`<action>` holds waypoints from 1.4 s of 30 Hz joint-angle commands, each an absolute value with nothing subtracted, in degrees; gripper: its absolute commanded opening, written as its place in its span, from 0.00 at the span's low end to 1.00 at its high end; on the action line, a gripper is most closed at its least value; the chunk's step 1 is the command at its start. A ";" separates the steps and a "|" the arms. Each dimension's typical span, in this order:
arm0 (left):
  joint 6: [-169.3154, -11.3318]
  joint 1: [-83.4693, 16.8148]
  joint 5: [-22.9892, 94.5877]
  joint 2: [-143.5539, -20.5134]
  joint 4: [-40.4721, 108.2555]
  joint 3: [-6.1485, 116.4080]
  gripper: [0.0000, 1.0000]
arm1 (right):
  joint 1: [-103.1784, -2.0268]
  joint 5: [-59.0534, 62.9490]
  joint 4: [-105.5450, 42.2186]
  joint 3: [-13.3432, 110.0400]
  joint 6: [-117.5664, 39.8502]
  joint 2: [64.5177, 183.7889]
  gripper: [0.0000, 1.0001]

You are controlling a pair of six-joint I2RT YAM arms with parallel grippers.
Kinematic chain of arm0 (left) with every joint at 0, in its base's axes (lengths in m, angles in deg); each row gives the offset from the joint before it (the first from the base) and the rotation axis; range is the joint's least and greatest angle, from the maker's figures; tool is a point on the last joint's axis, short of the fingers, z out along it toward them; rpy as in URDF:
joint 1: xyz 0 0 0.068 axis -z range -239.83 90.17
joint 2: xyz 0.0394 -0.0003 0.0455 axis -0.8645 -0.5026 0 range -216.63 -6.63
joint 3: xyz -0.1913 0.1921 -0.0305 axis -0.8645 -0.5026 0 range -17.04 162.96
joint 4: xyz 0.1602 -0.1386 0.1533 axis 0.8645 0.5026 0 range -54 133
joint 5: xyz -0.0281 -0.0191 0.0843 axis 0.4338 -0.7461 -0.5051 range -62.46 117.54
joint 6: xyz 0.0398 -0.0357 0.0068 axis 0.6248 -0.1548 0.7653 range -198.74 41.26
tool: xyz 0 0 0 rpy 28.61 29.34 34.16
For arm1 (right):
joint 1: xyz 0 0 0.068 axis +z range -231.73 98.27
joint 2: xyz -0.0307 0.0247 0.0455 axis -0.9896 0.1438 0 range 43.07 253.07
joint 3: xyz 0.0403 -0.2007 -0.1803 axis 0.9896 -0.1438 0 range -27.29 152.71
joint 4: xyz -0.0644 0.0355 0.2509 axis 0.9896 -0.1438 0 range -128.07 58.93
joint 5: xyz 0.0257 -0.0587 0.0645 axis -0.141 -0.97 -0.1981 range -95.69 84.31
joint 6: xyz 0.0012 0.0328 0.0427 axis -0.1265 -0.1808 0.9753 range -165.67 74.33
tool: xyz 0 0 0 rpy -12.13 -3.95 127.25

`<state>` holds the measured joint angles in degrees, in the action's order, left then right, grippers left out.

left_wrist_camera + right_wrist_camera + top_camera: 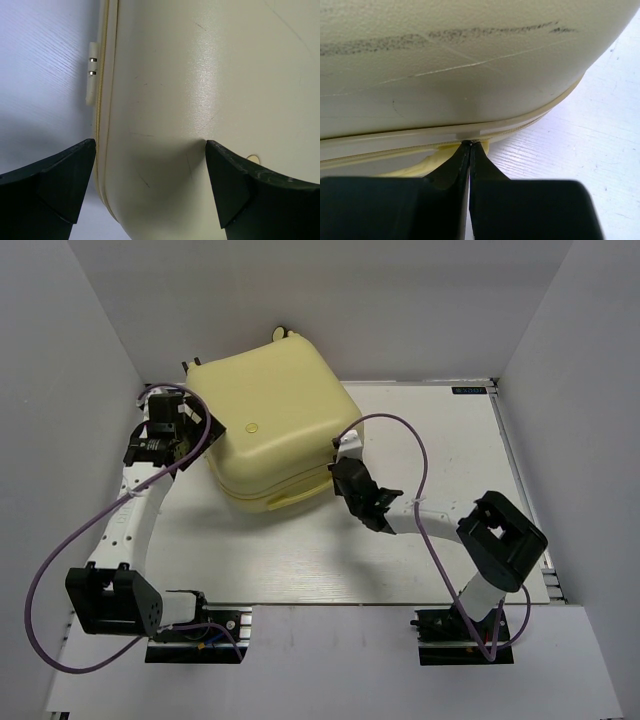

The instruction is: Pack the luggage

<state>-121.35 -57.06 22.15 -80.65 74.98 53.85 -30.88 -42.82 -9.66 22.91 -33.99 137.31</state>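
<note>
While the luggage (270,425) lies closed at upper centre of the smooth white desk (430,450), the right pincer (470,146) is clenched at its seam (395,136), which runs across the wrist frame; any tab held cannot be told. Left pincer (150,150), released, flanks the left side. Walls (80,360) crowd close.

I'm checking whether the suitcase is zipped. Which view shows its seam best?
Right wrist: the seam runs close across the frame, with the shut right pincer at it. Left wrist shows a short side stretch; top shows it small and distant.
</note>
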 commanded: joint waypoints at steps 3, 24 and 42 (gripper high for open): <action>-116.81 -57.11 19.18 -78.62 84.86 55.29 1.00 | -35.59 -37.99 -12.79 24.13 -35.47 135.62 0.00; -64.78 5.47 -5.33 -79.11 55.62 34.29 0.87 | -39.19 -16.25 -22.45 25.89 -32.67 132.55 0.00; -46.84 1.09 -28.00 -104.87 10.77 28.13 0.71 | -42.97 -9.65 -23.25 23.69 -30.99 131.31 0.00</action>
<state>-51.24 2.17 -22.26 -102.35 20.07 26.93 -42.22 -11.08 -19.30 24.57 -31.48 133.00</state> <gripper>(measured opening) 0.715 0.010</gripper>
